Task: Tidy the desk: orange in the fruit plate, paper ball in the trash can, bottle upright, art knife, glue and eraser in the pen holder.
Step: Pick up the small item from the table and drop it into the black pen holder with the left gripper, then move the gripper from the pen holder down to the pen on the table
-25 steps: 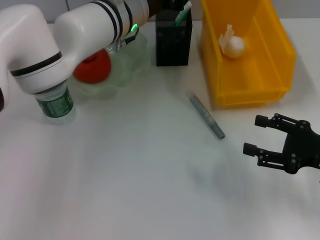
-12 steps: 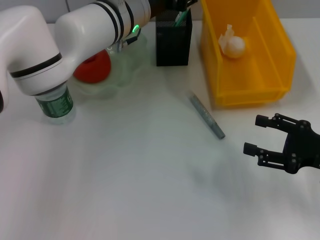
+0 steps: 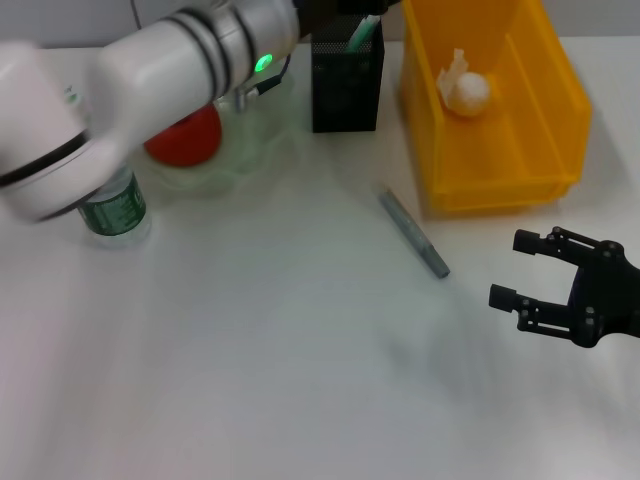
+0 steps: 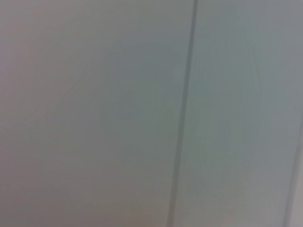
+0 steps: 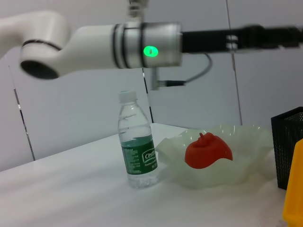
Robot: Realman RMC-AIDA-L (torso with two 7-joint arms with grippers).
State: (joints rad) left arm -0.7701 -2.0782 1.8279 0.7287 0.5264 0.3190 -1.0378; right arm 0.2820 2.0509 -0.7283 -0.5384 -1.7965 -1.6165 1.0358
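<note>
table: white, we see everything sitting on it.
left arm: big white arm reaching across the far left over the fruit plate toward the pen holder; green light lit on its wrist. Its gripper is hidden past the top edge of the head view, so we cannot tell how its fingers stand. Left wrist view gives us only a blank grey surface with a thin line.
trash can: yellow bin, far right, just right of the pen holder.
fruit plate: clear wavy-rimmed dish, far left, partly under the left arm, just left of the pen holder.
right gripper: black, low at the right edge, near side of the trash can, fingers spread wide, we see nothing between them.
pen holder: black mesh box, far centre, a green-white item sticking out of its top.
bottle: clear, green label, upright, near-left of the fruit plate; white cap on in right wrist view.
orange: red-orange fruit, inside the fruit plate.
paper ball: white crumple, inside the trash can toward its far end.
art knife: thin grey stick lying flat on the table, between pen holder and right gripper, touching neither.
</note>
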